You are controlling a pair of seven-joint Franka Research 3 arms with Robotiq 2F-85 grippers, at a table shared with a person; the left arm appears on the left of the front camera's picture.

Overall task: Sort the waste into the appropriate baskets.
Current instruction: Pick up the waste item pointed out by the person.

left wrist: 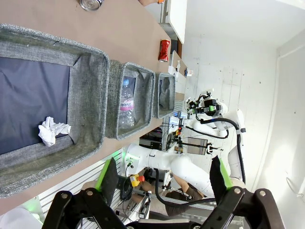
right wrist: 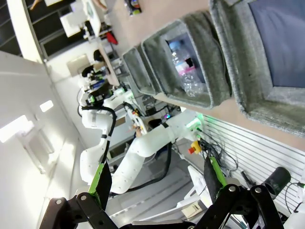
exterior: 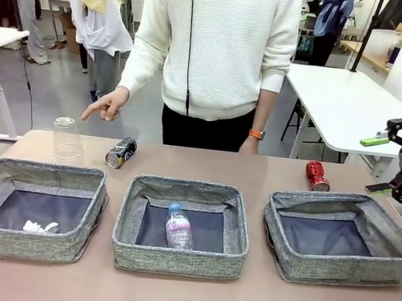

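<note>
Right hand (exterior: 375,165) hangs released, jaws wide and holding nothing, at the 3 o'clock edge of the front view, above the far corner of the right basket (exterior: 339,269). From it the red can (exterior: 317,175) sits at about 8 o'clock, near, on the surface (exterior: 256,172) just past that basket's far rim. I read the can as lying on its side, long axis running roughly 11 to 5 o'clock, so I'd want the jaws closing across it on the 2-to-8 line.

My left hand (left wrist: 162,176) is equally open and empty, looking across the left basket (left wrist: 90,100), where the paper ball (left wrist: 52,131) lies. It is well apart from the red can, so the right arm is plainly the nearer one.

The black-silver can (exterior: 120,152) and upturned clear cup (exterior: 67,138) sit at 12 o'clock of the left basket, under the person's pointing hand (exterior: 106,105). The bottle (exterior: 178,227) lies in the middle basket (exterior: 175,261).
</note>
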